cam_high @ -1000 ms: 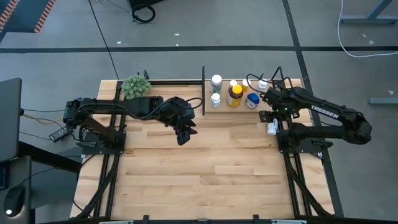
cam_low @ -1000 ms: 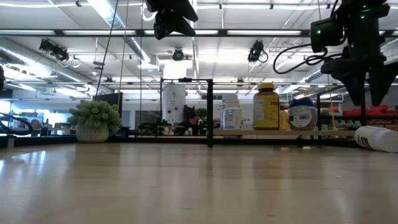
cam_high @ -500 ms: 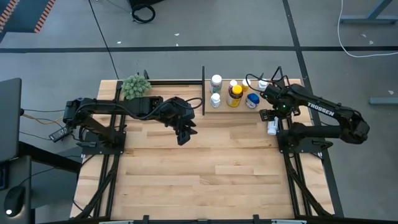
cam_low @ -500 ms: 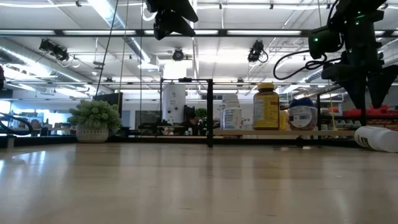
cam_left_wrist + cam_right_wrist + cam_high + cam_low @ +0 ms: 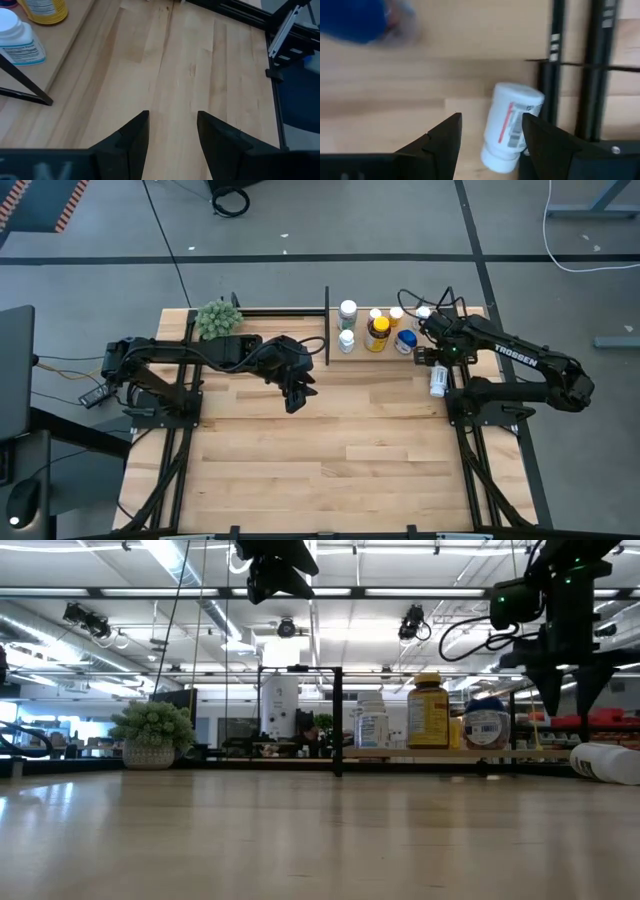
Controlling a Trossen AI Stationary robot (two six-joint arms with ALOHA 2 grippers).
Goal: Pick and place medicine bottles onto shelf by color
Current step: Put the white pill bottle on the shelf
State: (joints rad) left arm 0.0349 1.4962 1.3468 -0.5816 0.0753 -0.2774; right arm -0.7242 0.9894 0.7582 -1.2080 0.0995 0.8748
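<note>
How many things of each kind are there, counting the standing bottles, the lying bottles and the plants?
Standing bottles, on the shelf: 7
Lying bottle, on the table: 1
Plant: 1
Total: 9

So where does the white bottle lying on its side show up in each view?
High view: white bottle on the tabletop, just below the right gripper.
Low view: far right edge, lying down.
Left wrist view: not in it.
Right wrist view: lower centre, beside the black rods.
Shared landmark: the blue-lidded bottle on the shelf.
</note>
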